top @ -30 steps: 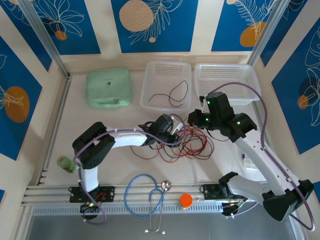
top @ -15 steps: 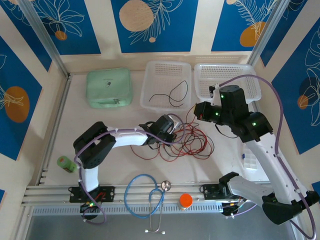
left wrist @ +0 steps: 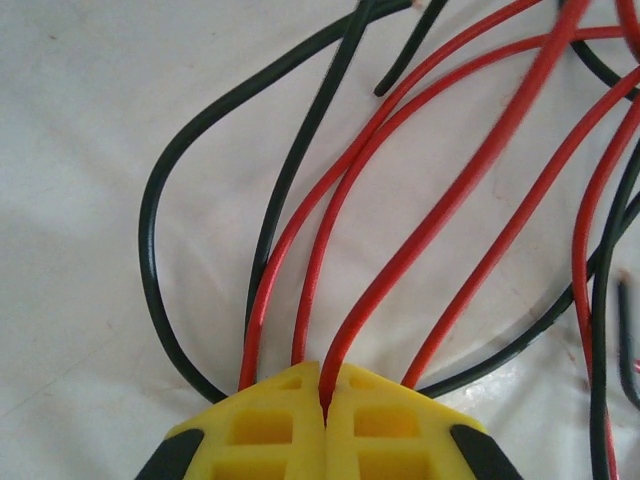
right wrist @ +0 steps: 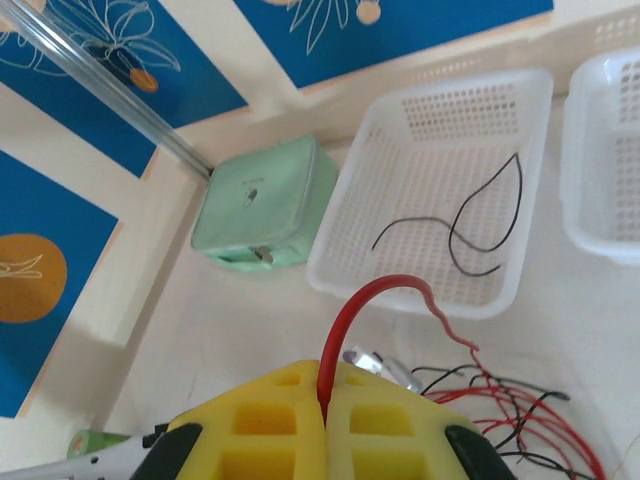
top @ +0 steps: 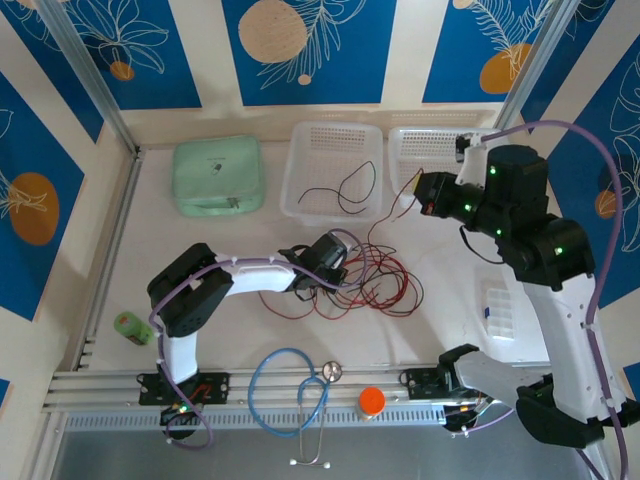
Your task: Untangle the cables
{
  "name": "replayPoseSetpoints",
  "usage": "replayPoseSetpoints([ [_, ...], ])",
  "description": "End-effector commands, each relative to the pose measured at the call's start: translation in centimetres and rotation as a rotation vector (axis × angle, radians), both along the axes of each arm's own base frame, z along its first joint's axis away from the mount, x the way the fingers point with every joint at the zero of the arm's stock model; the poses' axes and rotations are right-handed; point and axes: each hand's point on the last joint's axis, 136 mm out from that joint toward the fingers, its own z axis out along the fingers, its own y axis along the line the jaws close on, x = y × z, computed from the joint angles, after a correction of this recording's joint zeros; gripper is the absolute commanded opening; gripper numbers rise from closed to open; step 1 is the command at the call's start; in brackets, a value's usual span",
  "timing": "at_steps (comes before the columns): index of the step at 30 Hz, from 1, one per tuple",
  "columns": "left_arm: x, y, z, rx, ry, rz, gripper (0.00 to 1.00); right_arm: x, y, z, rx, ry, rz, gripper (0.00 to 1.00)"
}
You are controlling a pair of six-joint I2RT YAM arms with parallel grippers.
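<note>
Two grippers, each clamped on red wire

The right gripper [top: 428, 195], raised, grips a red cable [right wrist: 345, 320] whose length slopes down from it toward the left arm. It ends in the cables [top: 380, 280] heaped on the desk [top: 220, 240], where the left gripper [left wrist: 322, 395] pinches a strand

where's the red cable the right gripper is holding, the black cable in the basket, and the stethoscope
red cable [right wrist: 390, 281]: right wrist view, top of its arch
black cable [right wrist: 425, 221]: right wrist view, its level left stretch
stethoscope [top: 331, 371]: top external view, its round chest piece
</note>
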Motion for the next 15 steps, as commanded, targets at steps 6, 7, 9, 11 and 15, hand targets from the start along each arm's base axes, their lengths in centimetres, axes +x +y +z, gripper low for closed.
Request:
replayPoseSetpoints([
  [6,-1.2,3.5,-1.9,0.108,0.034,0.056,0.00,1.5,-2.8,5.6,-0.066,-0.160,-0.085,0.00],
  [7,-1.3,3.6,-1.9,0.110,0.034,0.058,0.00,1.7,-3.2,6.3,-0.067,-0.177,-0.099,0.00],
  [9,-1.3,3.9,-2.0,0.114,0.034,0.065,0.00,2.0,-3.9,7.8,-0.068,-0.215,-0.120,0.00],
  [11,-1.4,4.2,-2.0,0.119,0.034,0.070,0.00,2.3,-4.7,9.2,-0.070,-0.250,-0.151,0.00],
  [15,-1.4,4.6,-2.1,0.122,0.036,0.078,0.00,3.2,-6.4,11.3,-0.064,-0.300,-0.212,0.00],
])
